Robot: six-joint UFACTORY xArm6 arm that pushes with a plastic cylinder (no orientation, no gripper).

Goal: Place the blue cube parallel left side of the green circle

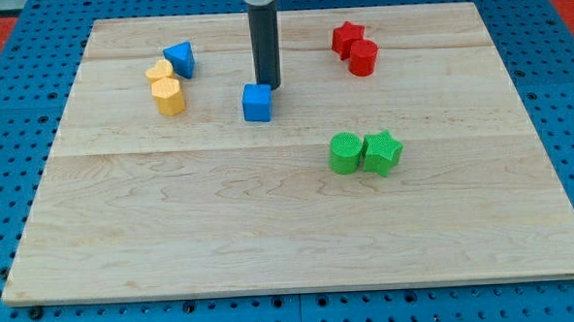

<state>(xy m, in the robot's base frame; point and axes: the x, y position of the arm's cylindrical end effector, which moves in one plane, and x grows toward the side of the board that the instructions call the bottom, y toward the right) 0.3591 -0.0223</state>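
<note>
Wooden board (174, 234) — blue cube (256, 102) sits at 10 o'clock from green circle (345, 152). My tip (268, 87) touches cube's 1 o'clock corner; no claw fitted. Best shove toward 6 — stop level, apart.

My rod's pale mount is cut off by the view's top edge, so I cannot see the rest of the arm that carries it. My tip (268, 88) sits right at the top rear edge of the blue cube (256, 102); whether it touches the cube I cannot tell. The red star (346, 36) is partly hidden behind the red cylinder (362, 58). The yellow block (159, 71) behind the other yellow block (170, 96) is partly covered, its shape unclear. The worktop (271, 230) shows whole, but the blue pegboard (5, 144) around it runs off every edge.
</note>
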